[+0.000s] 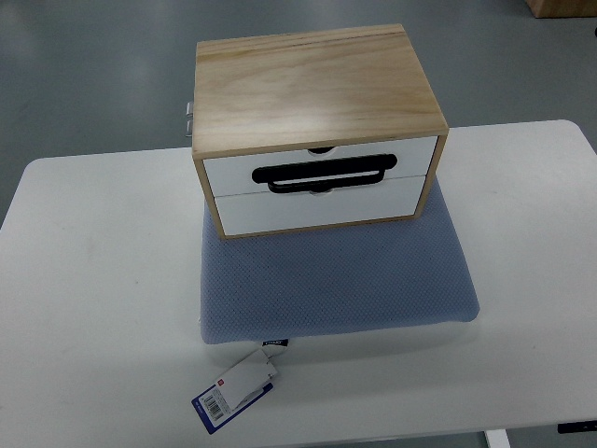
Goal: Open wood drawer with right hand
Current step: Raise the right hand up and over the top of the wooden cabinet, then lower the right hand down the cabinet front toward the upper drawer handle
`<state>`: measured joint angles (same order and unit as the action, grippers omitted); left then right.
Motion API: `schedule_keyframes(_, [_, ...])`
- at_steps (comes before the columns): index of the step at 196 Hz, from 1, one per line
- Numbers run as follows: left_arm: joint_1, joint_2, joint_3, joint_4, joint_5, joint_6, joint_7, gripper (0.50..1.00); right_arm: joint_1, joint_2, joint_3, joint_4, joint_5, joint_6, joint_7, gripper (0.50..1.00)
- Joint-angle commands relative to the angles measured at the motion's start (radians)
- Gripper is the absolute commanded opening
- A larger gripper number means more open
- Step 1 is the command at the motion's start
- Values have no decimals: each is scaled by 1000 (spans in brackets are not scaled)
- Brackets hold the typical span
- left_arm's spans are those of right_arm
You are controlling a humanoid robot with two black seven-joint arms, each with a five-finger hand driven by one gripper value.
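drawer box (317,112) of pale wood sits on a blue-grey cushion (336,280) at the far middle of the white tabletop (93,280). its long axis runs left-right across the view, w/ a slight tilt so the right end sits a bit farther back, and the front faces the robot's side. wood-grain top and sides; two white drawer fronts stacked, upper (322,166) and lower (322,205), both flush w/ the frame, i.e. closed. a black loop handle (322,175) lies horizontal along the seam btwn them, and a small dark notch shows at the top edge of the upper front. a small metal bit sticks out on the box's left side. a blue & white tag (238,390) hangs off the cushion's near edge onto the tabletop. no robot hand in view on either side, so can't tell released, clenched or grasping.
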<state>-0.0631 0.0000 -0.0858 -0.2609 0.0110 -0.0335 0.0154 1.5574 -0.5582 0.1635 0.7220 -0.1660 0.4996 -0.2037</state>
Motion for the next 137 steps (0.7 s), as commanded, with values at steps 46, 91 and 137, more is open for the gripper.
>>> schedule_keyframes(46, [-4, 0, 0, 0, 0, 0, 0, 1000, 406, 14, -400, 313, -102, 36, -233, 944])
schedule_keyframes(91, [-11, 0, -2, -1, 1, 0, 0, 1000, 592, 70, -495, 577, -72, 39, -293, 944])
schedule_keyframes(137, [-12, 0, -3, 0, 0, 0, 0, 1000, 599, 199, -492, 582, -20, -19, -293, 944])
